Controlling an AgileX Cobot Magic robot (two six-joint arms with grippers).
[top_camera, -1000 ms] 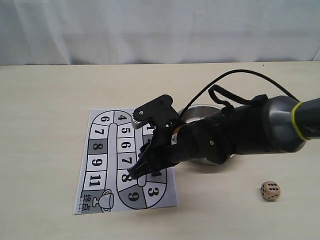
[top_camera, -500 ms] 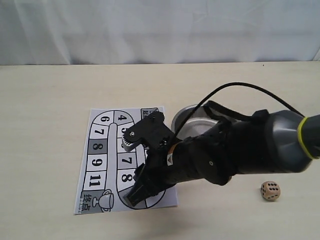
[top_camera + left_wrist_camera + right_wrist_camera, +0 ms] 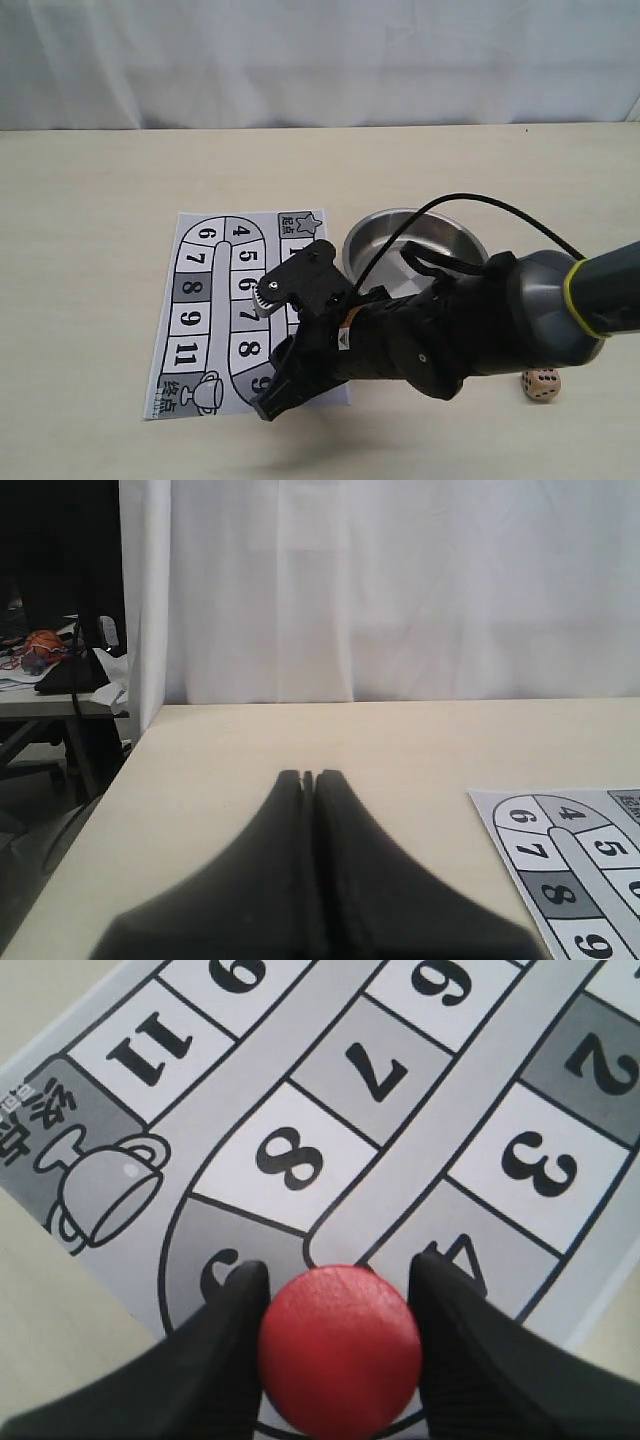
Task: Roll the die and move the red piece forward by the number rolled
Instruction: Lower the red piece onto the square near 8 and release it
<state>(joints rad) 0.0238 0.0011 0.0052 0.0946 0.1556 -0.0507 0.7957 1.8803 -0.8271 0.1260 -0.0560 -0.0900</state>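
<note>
Over the grey numbered paper board's [image 3: 200,290] five-o'clock corner, my right tool [image 3: 338,1272] clamps the small red cylinder piece [image 3: 338,1352]; lower it upright, release once seated.

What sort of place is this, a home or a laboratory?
Probably a robotics lab or test room: a plain table backed by a white curtain, and a robot arm over a printed game board.

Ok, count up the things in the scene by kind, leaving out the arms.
die: 1
red piece: 1
steel bowl: 1
numbered board sheet: 1
Total: 4
</note>
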